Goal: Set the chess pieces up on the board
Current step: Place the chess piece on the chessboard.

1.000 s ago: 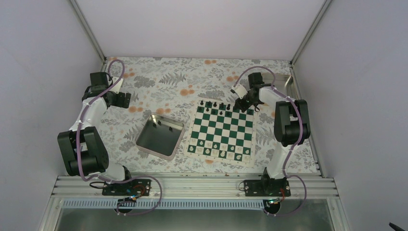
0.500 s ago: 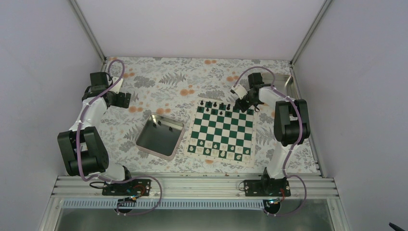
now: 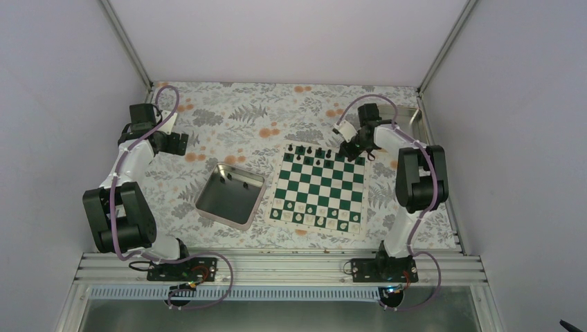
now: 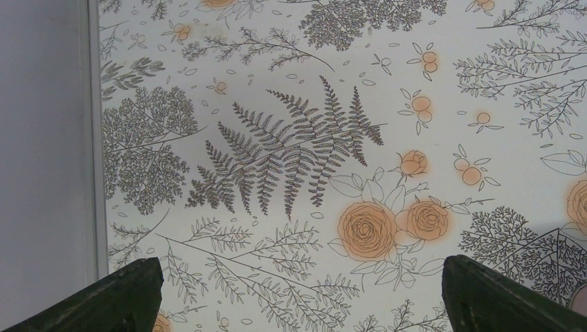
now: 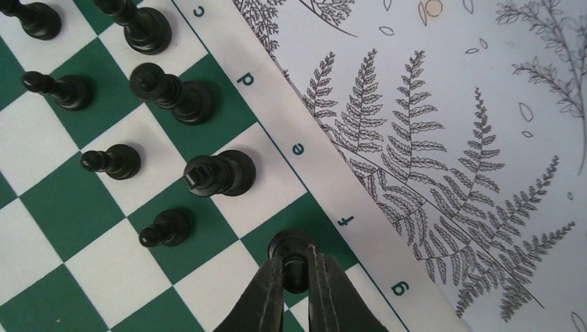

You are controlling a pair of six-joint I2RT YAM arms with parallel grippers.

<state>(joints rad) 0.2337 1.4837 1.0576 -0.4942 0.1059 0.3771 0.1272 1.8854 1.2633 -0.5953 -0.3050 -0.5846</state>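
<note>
Right wrist: right hand (image 5: 295, 268) pinched on a chess piece (image 5: 291, 244) (neighbours (image 5: 220, 173) near) at board (image 5: 90, 270) edge; left hand (image 4: 301, 263) spread

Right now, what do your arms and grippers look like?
The left arm and right arm: white links, bulky black joint housings, a purple cable looping along each. The left gripper and right gripper have dark, tapered wedge fingers.

Colour log: board (image 3: 317, 188) in dark green/white checks, white border, green letters.
Chess pieces (image 5: 218, 173) black at board's 12 o'clock edge, white at 6 o'clock edge; bench (image 4: 297, 83) white, grey fern and orange rose print; tray (image 3: 228, 199) silver.
</note>
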